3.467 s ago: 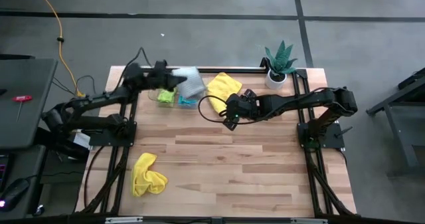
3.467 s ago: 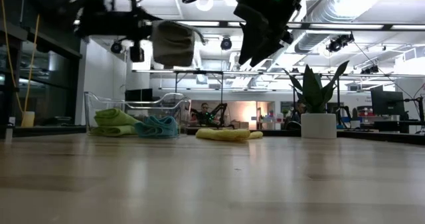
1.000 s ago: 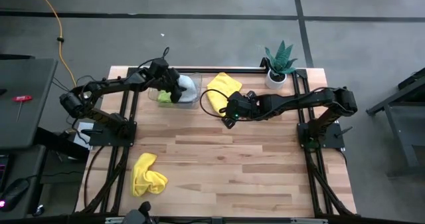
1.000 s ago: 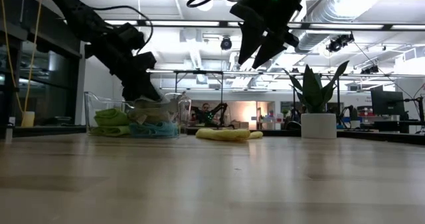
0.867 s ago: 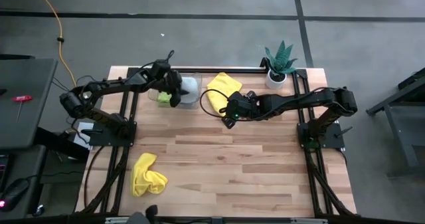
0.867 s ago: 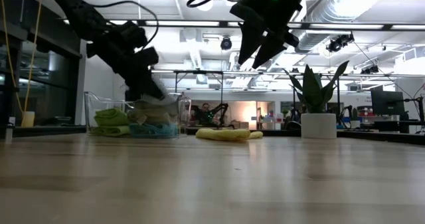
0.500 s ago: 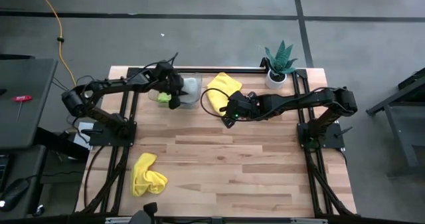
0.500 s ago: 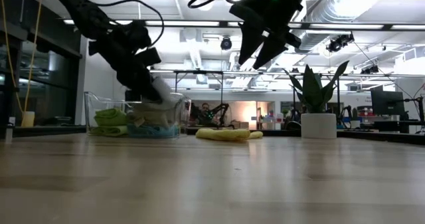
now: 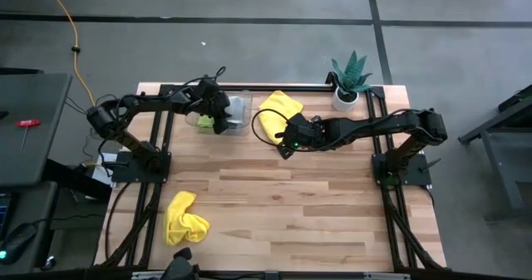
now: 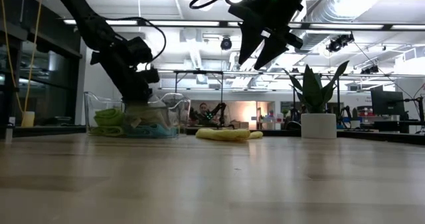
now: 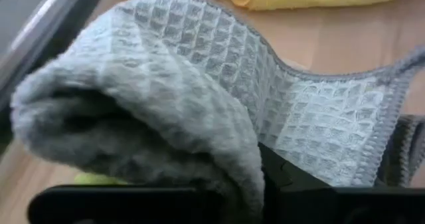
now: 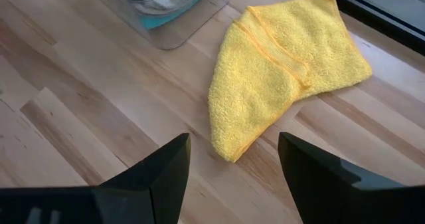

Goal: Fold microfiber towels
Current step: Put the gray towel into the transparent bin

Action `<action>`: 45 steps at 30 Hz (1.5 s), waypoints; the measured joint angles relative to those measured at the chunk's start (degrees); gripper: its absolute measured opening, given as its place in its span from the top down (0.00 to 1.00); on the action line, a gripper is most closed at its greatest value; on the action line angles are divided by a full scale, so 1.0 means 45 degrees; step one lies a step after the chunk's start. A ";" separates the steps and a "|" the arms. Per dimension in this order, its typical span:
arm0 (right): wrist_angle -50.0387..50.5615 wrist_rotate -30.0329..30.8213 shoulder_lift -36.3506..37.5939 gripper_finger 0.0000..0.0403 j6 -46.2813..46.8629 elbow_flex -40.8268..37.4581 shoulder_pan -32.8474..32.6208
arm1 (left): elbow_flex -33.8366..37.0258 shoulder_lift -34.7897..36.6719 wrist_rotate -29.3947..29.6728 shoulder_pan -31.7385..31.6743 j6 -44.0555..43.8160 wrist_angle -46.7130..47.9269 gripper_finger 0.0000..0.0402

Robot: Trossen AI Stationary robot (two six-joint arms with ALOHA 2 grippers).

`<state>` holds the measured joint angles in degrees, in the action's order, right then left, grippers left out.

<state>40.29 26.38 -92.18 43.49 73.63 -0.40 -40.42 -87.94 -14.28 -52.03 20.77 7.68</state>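
Fingers of left gripper (image 9: 221, 114) down in clear tray (image 9: 241, 127) against grey towel (image 11: 199, 98), grip unclear; right gripper (image 12: 232, 167) part open above yellow towel (image 12: 279, 71).

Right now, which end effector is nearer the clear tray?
Left. The left end effector is down in the clear tray with the grey towel; the right end effector hangs beside it over the yellow towel.
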 joint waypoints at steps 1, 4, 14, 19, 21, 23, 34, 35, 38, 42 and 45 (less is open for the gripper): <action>0.0001 0.0004 0.0000 0.45 0.0009 -0.0001 -0.0005 | 0.0000 0.0095 0.0031 0.0004 0.0035 0.0000 0.88; 0.0001 0.0004 0.0000 0.45 0.0009 -0.0001 -0.0005 | -0.0140 0.0331 0.0023 0.0004 -0.0115 0.0153 0.82; 0.0064 0.0004 0.0000 0.45 0.0004 -0.0001 -0.0005 | -0.2634 0.0388 0.0081 -0.0035 0.1236 0.3985 0.56; 0.0064 0.0008 0.0000 0.45 -0.0039 -0.0001 -0.0005 | -0.3939 0.0393 0.1499 -0.0038 0.2326 0.6042 0.52; 0.0081 0.0008 0.0000 0.45 -0.0093 -0.0001 -0.0003 | -0.4367 0.0484 0.2336 -0.0133 0.2317 0.6345 0.52; 0.0103 0.0008 0.0000 0.45 -0.0095 -0.0001 -0.0004 | -0.4683 0.0769 0.2345 -0.0272 0.2035 0.6499 0.52; 0.0147 0.0038 0.0000 0.45 -0.0098 0.0003 -0.0005 | -0.4386 0.2074 -0.0862 -0.0985 0.1190 0.5629 0.86; 0.0147 0.0042 0.0000 0.45 -0.0098 -0.0001 0.0000 | -0.4254 0.1922 -0.0988 -0.1031 0.1094 0.5425 0.92; 0.0147 0.0052 0.0000 0.45 -0.0098 -0.0001 -0.0004 | -0.3515 0.1322 -0.1882 -0.1137 -0.0093 0.4277 0.97; 0.0147 0.0004 0.0000 0.45 -0.0098 -0.0001 -0.0001 | -0.2703 0.0687 -0.2222 -0.1211 -0.1040 0.3005 0.99; 0.0147 0.0047 0.0000 0.45 -0.0098 -0.0001 -0.0005 | -0.2335 0.0345 -0.0759 -0.1201 -0.1254 0.2943 0.99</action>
<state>40.95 26.59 -92.18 43.05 73.63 -0.43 -50.93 -86.39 -17.69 -57.43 15.13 20.93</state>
